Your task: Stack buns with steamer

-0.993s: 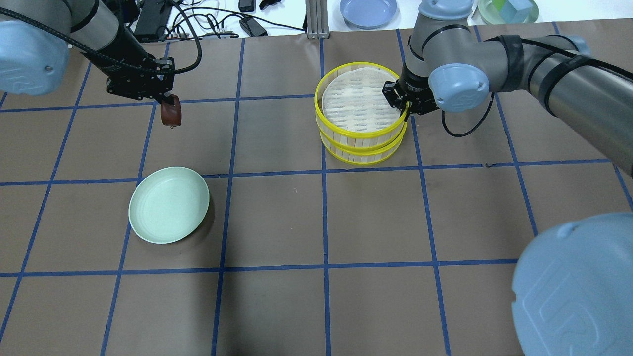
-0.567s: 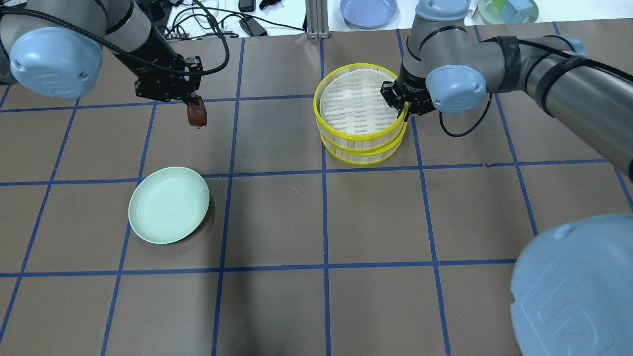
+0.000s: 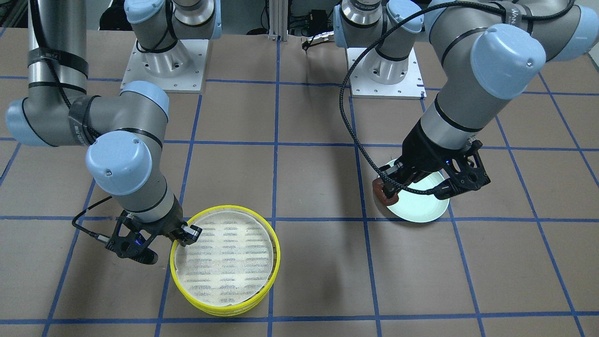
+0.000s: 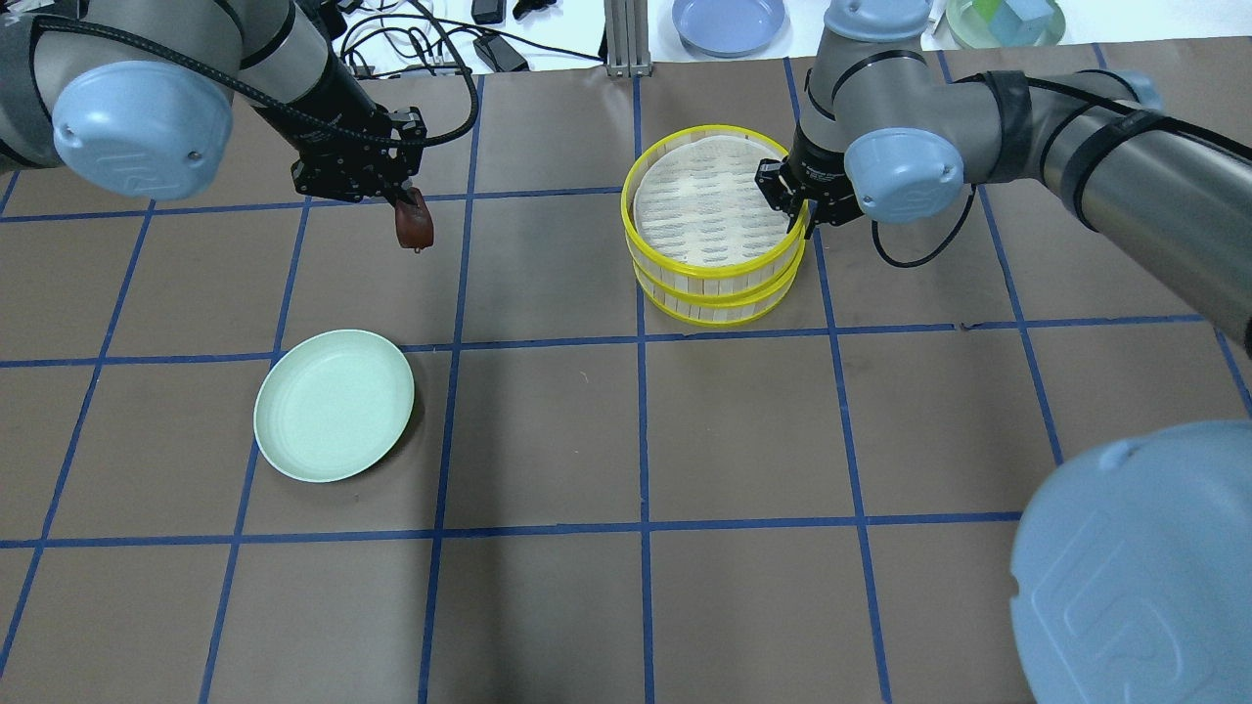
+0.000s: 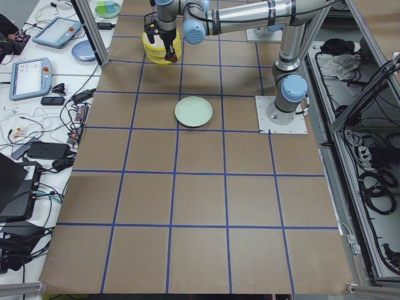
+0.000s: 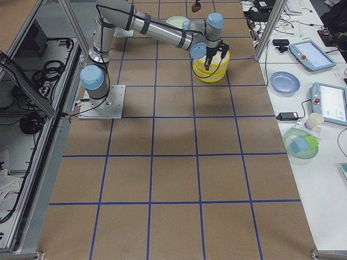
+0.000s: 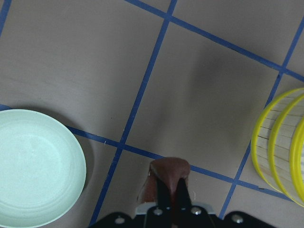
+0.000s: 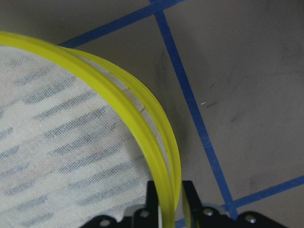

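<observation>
My left gripper is shut on the dark reddish-brown bun and holds it above the table, left of the steamer. The bun also shows between the fingers in the left wrist view and in the front view. The two yellow-rimmed steamer trays are stacked, the upper one slightly offset on the lower one. The upper tray's mesh floor is bare. My right gripper is opening on the upper tray's right rim. The pale cream bun is not in view.
A pale green plate lies empty at the front left. Behind the table's far edge are a blue plate, a clear bowl with blocks, cables and a metal post.
My left arm has carried the brown bun to the right, toward the steamer. The right gripper stays on the upper tray's rim and has barely moved.
</observation>
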Motion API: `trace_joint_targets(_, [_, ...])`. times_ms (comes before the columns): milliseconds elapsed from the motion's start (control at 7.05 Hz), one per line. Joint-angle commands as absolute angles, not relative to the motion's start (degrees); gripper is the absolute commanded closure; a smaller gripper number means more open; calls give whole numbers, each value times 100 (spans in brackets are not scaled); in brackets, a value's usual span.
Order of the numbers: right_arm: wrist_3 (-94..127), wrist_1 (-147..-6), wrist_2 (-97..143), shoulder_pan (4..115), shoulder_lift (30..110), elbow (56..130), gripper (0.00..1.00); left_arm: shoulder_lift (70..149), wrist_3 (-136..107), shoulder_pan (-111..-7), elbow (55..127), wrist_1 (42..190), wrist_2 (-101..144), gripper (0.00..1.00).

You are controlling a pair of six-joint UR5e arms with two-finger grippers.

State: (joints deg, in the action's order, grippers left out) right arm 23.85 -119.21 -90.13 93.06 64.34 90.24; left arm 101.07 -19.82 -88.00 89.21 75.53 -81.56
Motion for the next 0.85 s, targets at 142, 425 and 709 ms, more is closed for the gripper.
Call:
trace_joint_targets(142, [2285,-12058,-9316,9290,6425,9035,21,10099,-1987,-8815,8921,7541,-8156,100])
trace_joint_targets(425, [2276,-12059,-9579,9273,6434,9035,9,10099,-1995,-8815,8921,7550,-8156,100])
trace_joint_targets(709, [2232,-12050,-9694,9264,6434,9035,4,10099,-1995,-8815,8921,7550,-8156,100])
